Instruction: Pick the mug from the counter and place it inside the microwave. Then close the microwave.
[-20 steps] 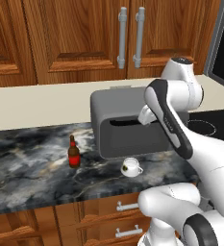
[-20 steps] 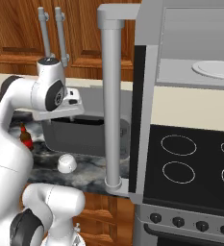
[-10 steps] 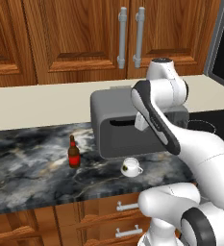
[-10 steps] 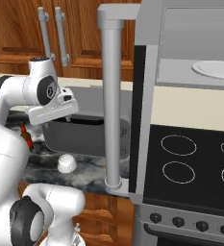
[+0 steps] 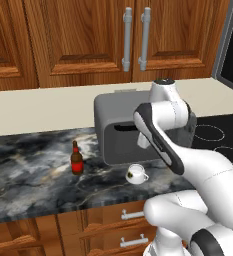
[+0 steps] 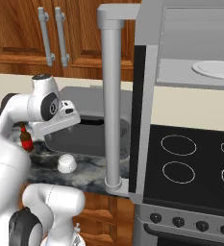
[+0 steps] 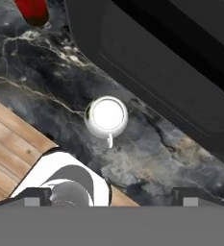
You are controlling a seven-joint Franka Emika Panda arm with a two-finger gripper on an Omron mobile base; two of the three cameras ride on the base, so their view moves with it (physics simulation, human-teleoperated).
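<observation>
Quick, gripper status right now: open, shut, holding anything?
Gripper: jaws open wide, holding nothing. It hangs above the mug, which sits free on the counter.

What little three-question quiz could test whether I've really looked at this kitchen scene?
1. True or false: the gripper is holding the mug.
2. What stands on the counter left of the mug? A) a kettle B) a bottle C) a pan
3. Fill in: the microwave door is ____.

Key:
1. False. The mug sits on the counter, below the open gripper.
2. B.
3. Open; its white plate shows inside.
</observation>
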